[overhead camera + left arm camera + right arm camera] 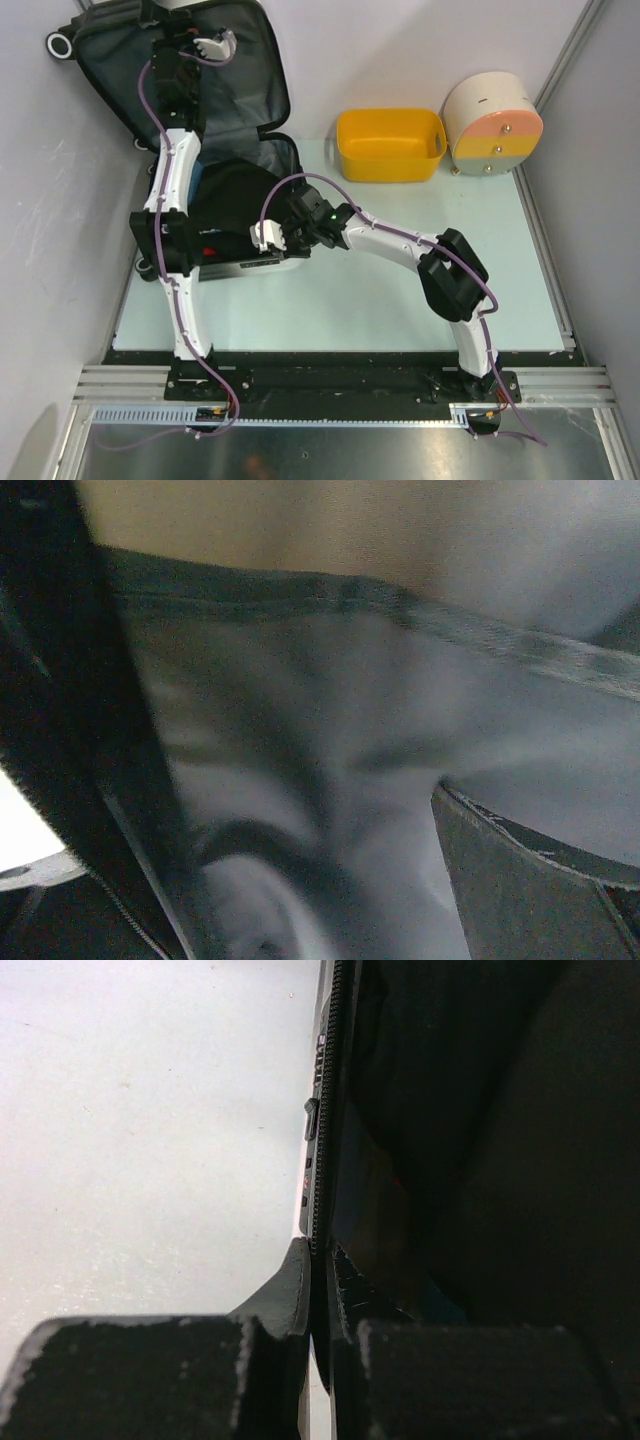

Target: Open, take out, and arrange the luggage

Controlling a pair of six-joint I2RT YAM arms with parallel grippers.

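The luggage (245,85) lies open at the back left of the table, its lid standing up with the dark grey lining facing me. My left gripper (216,45) is raised against the inside of the lid, open and holding nothing. The left wrist view is filled by that grey lining (330,710), with one finger (530,880) at the lower right. My right gripper (268,238) sits at the front rim of the lower shell. In the right wrist view its pads are shut on the zipper edge of the luggage (322,1210). Dark contents (235,190) fill the lower half.
A yellow plastic basket (390,145) stands at the back centre, and a round cream-and-orange drawer box (492,125) is to its right. Walls close in on the left and right. The pale green table mat (380,310) spreads in front of the luggage.
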